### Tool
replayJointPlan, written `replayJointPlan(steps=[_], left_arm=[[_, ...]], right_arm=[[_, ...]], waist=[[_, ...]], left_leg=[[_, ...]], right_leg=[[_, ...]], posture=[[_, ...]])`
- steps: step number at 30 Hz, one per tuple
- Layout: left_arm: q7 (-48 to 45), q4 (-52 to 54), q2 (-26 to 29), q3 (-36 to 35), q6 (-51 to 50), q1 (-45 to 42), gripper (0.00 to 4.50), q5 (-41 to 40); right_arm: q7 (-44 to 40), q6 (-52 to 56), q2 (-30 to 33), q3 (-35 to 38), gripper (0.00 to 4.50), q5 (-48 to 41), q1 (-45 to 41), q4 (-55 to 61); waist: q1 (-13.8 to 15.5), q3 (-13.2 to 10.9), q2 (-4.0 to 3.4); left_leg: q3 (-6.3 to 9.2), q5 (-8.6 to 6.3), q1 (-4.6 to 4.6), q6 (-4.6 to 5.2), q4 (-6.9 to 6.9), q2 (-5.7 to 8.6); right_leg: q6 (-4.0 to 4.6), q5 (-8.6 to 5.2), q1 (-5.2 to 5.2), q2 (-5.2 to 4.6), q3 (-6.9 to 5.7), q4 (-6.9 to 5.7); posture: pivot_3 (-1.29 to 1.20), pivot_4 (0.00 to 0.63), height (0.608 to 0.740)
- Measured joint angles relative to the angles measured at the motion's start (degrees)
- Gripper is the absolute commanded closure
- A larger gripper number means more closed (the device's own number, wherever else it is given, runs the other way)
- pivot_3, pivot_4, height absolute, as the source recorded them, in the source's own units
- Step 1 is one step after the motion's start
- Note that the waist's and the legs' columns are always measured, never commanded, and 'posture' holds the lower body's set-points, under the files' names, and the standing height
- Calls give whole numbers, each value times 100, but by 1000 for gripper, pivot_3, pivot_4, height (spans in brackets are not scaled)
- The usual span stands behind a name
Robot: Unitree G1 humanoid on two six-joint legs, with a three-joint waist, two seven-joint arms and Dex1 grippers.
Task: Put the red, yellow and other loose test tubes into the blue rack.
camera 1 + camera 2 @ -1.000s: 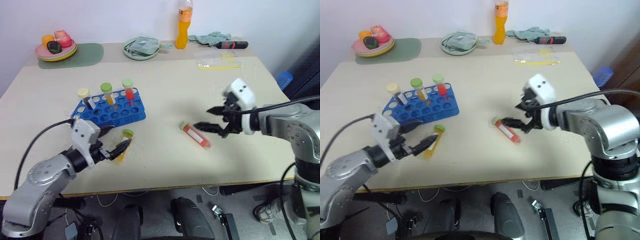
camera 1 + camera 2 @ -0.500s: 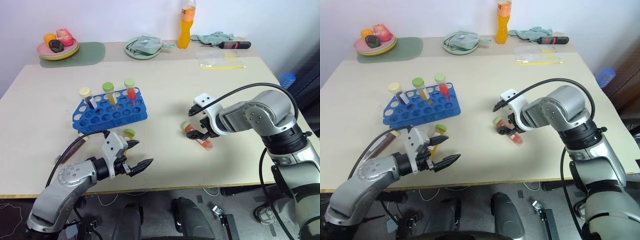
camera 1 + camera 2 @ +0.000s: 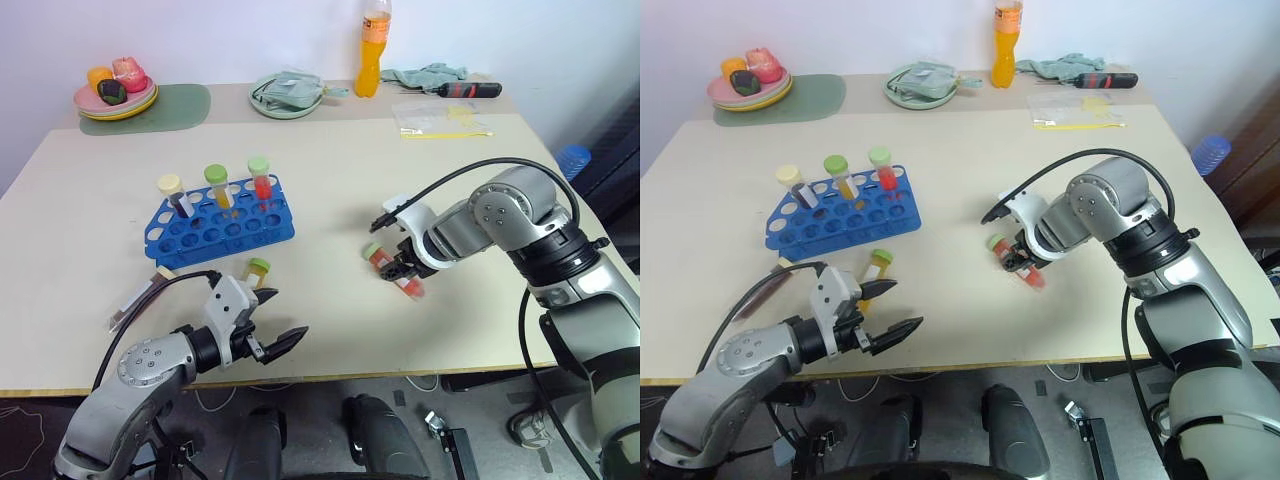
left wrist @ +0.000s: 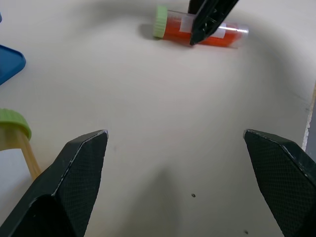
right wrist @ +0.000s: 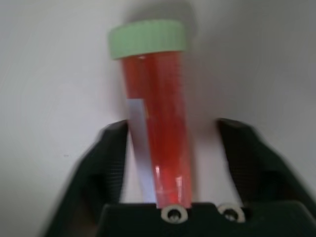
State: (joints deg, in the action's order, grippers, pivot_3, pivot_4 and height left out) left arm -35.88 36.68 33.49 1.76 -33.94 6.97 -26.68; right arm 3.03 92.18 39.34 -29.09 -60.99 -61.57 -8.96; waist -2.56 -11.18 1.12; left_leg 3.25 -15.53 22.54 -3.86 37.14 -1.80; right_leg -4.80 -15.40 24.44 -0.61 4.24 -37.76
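Your right gripper (image 5: 170, 163) is down over the red tube (image 5: 158, 133), which lies flat on the table (image 3: 330, 170), right of centre and toward the front edge. Its long axis runs straight out along the fingers, green cap away from the wrist, so the jaws straddle the barrel around its middle. They stand just off the sides — closing in, not yet clamped on it as far as you can see. The coming squeeze turns on that alignment: the grip sits near mid-tube.

The left gripper (image 4: 175, 140) hangs wide open near the front edge, the yellow tube (image 3: 252, 277) lying just beside it, between it and the blue rack (image 3: 225, 225).

A second ago the right gripper hovered open beside the red tube; the left sat right at the yellow one and has since pulled back.
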Motion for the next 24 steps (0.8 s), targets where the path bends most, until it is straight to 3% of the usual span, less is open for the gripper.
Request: replayJointPlan(steps=[2,8,11,13,18,24], left_arm=[[0,0,-1,0,17,-3,0,3],[-2,2,2,-33,89,22,0,18],[174,-32,-118,-324,183,201,0,19],[428,-129,-351,-646,345,212,0,35],[1210,-730,-813,-1408,897,-64,0,380],[1480,-1039,-913,-1688,1460,99,0,732]], right_arm=[[42,0,0,0,3625,-6,1,4],[-147,-130,19,409,3625,21,165,849],[-1055,-1920,155,834,3625,743,841,2410],[-1622,-3370,-21,976,3625,1411,1308,2837],[-2118,-5803,-2015,1215,3625,2325,1874,2251],[-2104,-8044,-4050,979,3625,3776,1734,115]], waist=[[-1,0,0],[2,-2,-3],[4,-2,-3],[5,-1,-1],[-49,1,2],[-19,3,3]], left_leg=[[0,0,0,0,0,0],[2,-1,5,1,-1,-1],[2,-8,7,14,-5,-2],[3,-8,7,14,0,-3],[1,-8,-8,13,0,-7],[-3,-7,-6,11,-5,-4]], right_leg=[[0,0,0,0,0,0],[-1,0,5,1,-1,0],[-4,-1,4,1,-6,9],[-5,-1,1,0,-8,12],[-2,2,-4,6,-3,-3],[-1,2,3,-3,-3,-10]], posture=[[0,150,740],[0,150,740],[0,150,740],[0,150,740],[0,150,740],[0,150,740]])
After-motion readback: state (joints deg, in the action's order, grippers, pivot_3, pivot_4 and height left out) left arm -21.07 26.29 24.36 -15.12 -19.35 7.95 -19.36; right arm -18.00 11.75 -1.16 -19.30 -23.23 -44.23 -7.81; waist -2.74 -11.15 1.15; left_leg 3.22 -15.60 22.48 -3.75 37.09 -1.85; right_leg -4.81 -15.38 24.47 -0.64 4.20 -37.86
